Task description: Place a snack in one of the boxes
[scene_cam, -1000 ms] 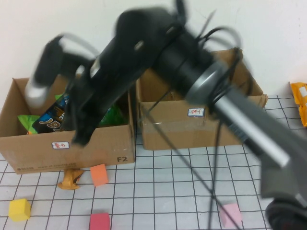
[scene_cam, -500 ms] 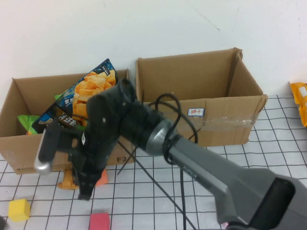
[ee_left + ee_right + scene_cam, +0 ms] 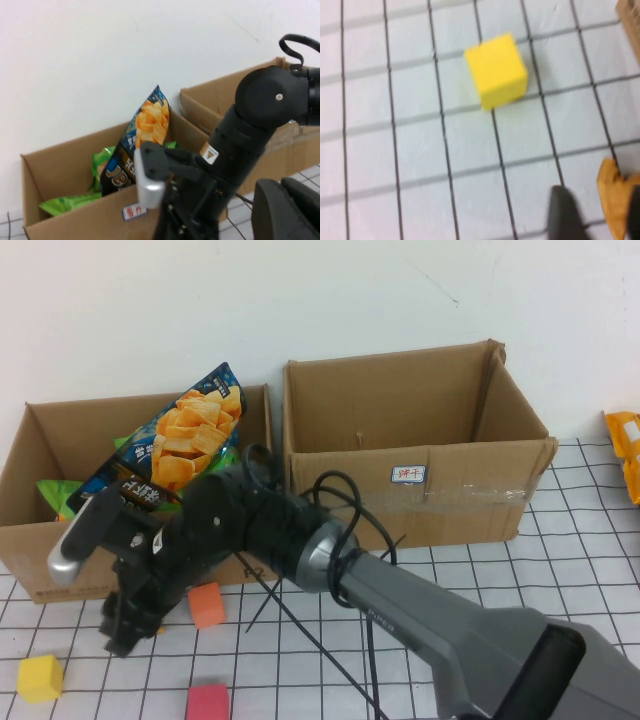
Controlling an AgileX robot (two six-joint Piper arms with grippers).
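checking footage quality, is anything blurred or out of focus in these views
High view: sharp, evenly lit; right gripper low over the table before the lower cardboard box. Right wrist view: soft, smeared; yellow cube and grid lines fuzzy, orange snack cut off. Left wrist view: chip bag clear, the dark right gripper body fairly sharp.

The chips bag stands in the low box, left of the tall box.
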